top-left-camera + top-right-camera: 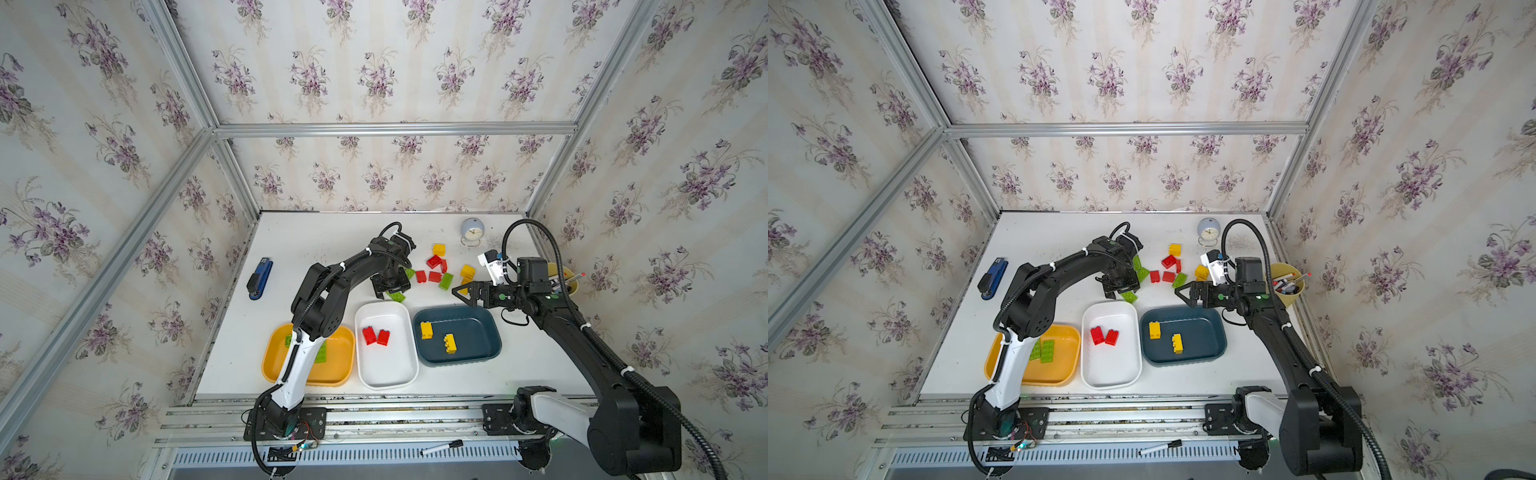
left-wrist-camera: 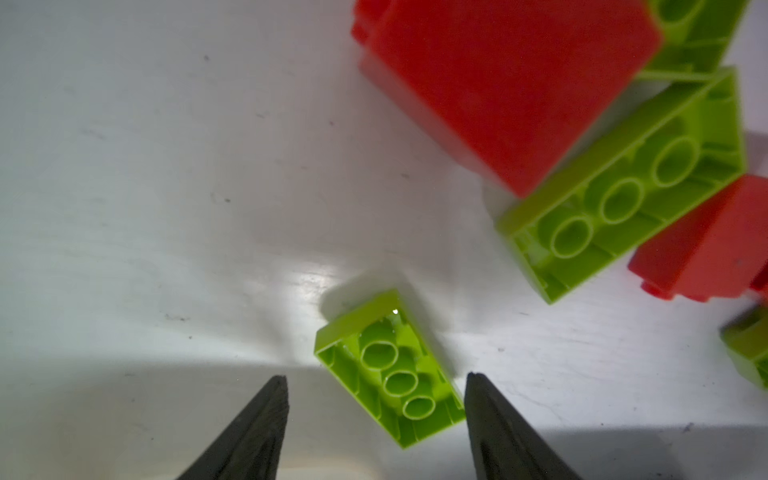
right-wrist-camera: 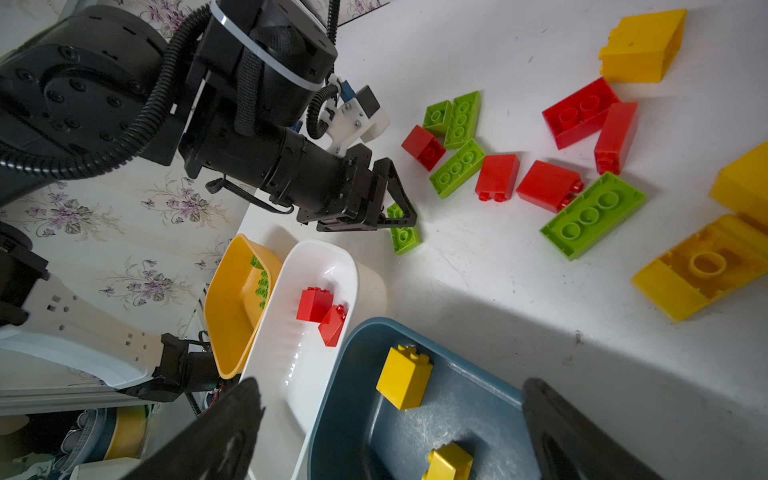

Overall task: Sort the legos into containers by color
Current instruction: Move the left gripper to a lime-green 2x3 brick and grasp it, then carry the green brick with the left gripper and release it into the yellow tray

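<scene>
Currently three trays stand in a row along the front edge of the bench (image 1: 299, 249): one orange tray (image 1: 338, 376) toward the left, one white tray (image 1: 386, 376) in the middle and one dark blue tray (image 1: 478, 357) toward the right.

Contents, counted:
- Orange tray: at least three sorted green bricks (image 1: 1047, 351), partly hidden by the left arm.
- White tray: two sorted red bricks (image 1: 376, 336), touching.
- Dark blue tray: two sorted yellow bricks (image 1: 427, 330), apart from each other.

Loose bricks lie toward the back right of the bench, behind the trays. There are five loose green bricks (image 3: 592, 216) and five loose red bricks (image 3: 496, 176). At least three loose yellow bricks (image 3: 644, 45) are also there; one is cut off at the picture's edge.

The left claw (image 1: 391, 293) points down over one of the five green ones, an oblong brick (image 2: 388, 374) lying hollow side up just behind the white tray. Its jaws stand partly apart, one on each side of that brick. Bare bench shows between one finger and the brick, and nothing is gripped.

The right claw (image 1: 462, 296) hangs above the back edge of the dark blue tray, jaws spread wide and empty.

Other items: one blue stapler (image 1: 259, 278) near the left edge, one round clock (image 1: 471, 232) near the back edge and one yellow cup (image 1: 1285, 284) of pens at the right edge.
</scene>
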`<state>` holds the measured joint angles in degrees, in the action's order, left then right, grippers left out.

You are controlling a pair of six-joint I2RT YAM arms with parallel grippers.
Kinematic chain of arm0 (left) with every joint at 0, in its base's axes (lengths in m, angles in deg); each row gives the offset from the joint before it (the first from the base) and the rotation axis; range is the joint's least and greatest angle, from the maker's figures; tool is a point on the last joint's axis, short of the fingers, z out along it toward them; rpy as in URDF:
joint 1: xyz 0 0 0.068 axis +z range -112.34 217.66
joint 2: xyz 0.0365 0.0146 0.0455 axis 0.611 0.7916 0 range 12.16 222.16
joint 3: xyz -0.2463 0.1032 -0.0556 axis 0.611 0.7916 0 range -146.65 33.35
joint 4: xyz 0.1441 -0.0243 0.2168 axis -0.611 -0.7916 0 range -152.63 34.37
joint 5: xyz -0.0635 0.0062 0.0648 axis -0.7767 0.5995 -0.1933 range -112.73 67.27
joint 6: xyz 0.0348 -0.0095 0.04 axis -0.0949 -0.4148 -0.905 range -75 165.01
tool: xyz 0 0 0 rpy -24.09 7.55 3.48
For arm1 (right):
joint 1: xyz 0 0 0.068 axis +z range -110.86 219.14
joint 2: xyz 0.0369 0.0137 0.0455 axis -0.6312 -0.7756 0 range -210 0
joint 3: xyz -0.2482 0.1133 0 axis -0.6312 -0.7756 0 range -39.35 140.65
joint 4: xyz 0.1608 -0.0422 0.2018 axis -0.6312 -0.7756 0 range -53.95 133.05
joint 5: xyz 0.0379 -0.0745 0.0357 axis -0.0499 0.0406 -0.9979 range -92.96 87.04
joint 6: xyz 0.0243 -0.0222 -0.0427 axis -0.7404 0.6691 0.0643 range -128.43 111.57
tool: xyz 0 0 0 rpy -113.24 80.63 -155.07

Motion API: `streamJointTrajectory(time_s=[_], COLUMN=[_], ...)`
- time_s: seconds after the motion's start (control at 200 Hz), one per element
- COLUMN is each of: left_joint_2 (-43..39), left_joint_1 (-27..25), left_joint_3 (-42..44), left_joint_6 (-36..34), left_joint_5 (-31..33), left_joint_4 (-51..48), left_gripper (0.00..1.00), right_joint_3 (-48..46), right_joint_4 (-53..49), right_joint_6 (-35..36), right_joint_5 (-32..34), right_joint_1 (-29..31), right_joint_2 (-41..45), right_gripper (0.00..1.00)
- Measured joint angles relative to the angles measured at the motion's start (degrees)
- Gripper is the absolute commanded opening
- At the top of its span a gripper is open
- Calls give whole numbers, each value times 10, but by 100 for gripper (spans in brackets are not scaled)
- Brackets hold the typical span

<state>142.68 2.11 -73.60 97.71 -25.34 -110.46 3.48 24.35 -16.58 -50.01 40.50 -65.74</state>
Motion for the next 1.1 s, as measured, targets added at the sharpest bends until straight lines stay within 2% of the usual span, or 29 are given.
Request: streamJointTrajectory(time_s=[0.305,0.61,0.86,0.89,1.1], left_joint_2=[25,31,28,28,-11], left_joint_1=[0,0,4,6,34], left_joint_3=[-21,-29,-31,-33,-36], left_joint_6=[46,52,35,33,-10], left_joint_5=[-1,2,3,3,18], left_joint_4=[-4,-16,-10,-7,-7], left_gripper=[66,41,37,33,33], right_joint_3=[-2,-2,-2,-2,-2], right_joint_4=[2,2,2,2,2], right_joint_6=[0,0,0,0,0], right_joint_5=[-3,-3,-3,-3,-3], right_joint_1=[0,0,0,0,0], right_joint_2=[-3,-7,-6,-6,-4], right_gripper=[100,100,100,100,100])
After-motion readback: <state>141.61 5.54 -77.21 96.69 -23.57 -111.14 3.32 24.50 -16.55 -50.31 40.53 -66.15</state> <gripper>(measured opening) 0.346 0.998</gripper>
